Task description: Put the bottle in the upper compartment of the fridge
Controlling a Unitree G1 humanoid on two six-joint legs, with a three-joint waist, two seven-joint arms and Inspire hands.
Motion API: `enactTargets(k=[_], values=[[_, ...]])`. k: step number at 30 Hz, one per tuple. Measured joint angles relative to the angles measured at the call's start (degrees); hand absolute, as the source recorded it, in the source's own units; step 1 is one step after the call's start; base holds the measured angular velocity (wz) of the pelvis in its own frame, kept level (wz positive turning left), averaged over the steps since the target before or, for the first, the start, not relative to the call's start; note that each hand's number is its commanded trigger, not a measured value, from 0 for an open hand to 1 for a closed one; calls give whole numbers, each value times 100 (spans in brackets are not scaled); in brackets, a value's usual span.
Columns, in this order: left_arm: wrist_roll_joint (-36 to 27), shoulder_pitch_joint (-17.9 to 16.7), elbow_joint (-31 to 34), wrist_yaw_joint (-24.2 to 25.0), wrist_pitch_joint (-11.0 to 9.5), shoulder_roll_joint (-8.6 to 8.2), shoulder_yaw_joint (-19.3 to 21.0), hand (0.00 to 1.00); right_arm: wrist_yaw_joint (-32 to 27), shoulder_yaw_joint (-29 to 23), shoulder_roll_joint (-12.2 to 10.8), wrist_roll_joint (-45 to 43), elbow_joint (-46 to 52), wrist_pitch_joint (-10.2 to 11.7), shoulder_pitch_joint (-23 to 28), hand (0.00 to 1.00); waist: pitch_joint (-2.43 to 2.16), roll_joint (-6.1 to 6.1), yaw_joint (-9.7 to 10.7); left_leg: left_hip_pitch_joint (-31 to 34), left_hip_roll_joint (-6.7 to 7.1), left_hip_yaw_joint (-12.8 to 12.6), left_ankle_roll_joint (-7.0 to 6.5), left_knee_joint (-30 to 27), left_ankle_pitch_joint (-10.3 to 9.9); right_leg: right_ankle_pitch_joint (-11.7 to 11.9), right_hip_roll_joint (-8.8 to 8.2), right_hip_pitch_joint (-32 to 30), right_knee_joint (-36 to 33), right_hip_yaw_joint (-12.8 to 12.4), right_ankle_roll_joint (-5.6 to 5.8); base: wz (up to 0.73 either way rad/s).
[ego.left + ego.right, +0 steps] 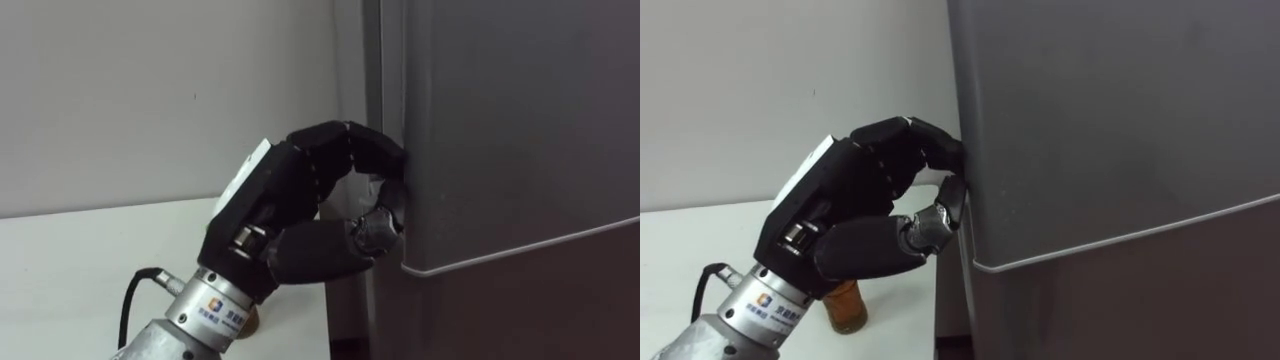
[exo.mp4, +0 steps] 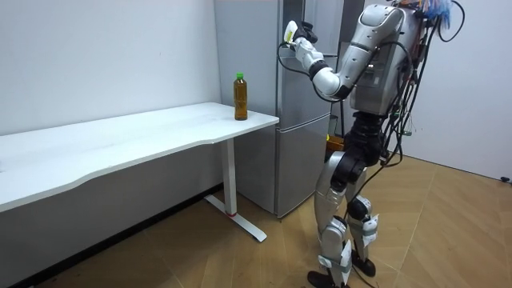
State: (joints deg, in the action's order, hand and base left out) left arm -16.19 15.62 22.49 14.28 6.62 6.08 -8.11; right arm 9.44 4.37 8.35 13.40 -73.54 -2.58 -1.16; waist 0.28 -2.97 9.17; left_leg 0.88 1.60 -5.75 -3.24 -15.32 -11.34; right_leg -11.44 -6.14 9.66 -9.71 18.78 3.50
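An amber bottle [image 2: 240, 97] with a green cap stands upright near the end of the white table [image 2: 120, 144]; its lower part [image 1: 847, 306] peeks out under my left wrist. My left hand [image 1: 300, 200] is raised to the left edge of the grey fridge's upper door [image 1: 520, 120]. Its fingers [image 1: 375, 150] curl round that edge and the thumb [image 1: 378, 228] presses just above the seam to the lower door [image 1: 520, 310]. The door looks slightly ajar. In the room view I stand upright right in front of the fridge [image 2: 300, 120], left hand [image 2: 298, 36] up at it.
The table's end [image 1: 80, 260] lies close beside the fridge on my left, with a white wall behind. Wooden floor [image 2: 448, 240] stretches open behind me in the room view.
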Motion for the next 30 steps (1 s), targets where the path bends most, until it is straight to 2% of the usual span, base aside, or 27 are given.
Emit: enactTargets(k=[5,12,14,18,21,24,30], values=[[-39,0,-48,46,0,18,-61,0,-24,35,2,-17,9,7,2,0,11,-4,7,-32,-2,-5,0,-7,1,0,1,39,3,-12,0,0],[-474,-1,-61,231,-10,23,-185,0,-60,250,54,45,10,12,-53,0,21,-27,11,42,1,-1,-18,-50,9,19,1,16,15,-16,14,5],[-666,-1,-60,247,-55,18,-299,0,-72,313,67,63,-13,13,-86,0,-5,-80,11,75,4,10,-27,-52,17,35,1,-7,17,-12,21,5],[-1030,-1,-60,272,-64,14,-474,0,-73,326,89,58,-35,12,-112,0,-9,-91,19,93,8,-2,-43,-44,27,61,1,-44,17,-110,27,0],[-1256,-1,-60,328,-94,2,-636,0,-74,324,99,57,-26,12,-125,0,17,-114,33,106,6,-24,-58,-42,34,95,1,-73,20,-151,38,-3],[-1487,0,-59,446,-193,1,-796,0,-67,321,104,60,-22,13,-180,0,25,-150,161,154,14,15,-81,-39,49,131,-1,-107,32,-159,53,1],[-1824,33,-50,979,-228,17,-1140,0,-47,305,125,83,-14,10,-212,0,20,-175,380,153,7,-60,-84,-26,55,140,3,-157,27,-309,56,-9]])
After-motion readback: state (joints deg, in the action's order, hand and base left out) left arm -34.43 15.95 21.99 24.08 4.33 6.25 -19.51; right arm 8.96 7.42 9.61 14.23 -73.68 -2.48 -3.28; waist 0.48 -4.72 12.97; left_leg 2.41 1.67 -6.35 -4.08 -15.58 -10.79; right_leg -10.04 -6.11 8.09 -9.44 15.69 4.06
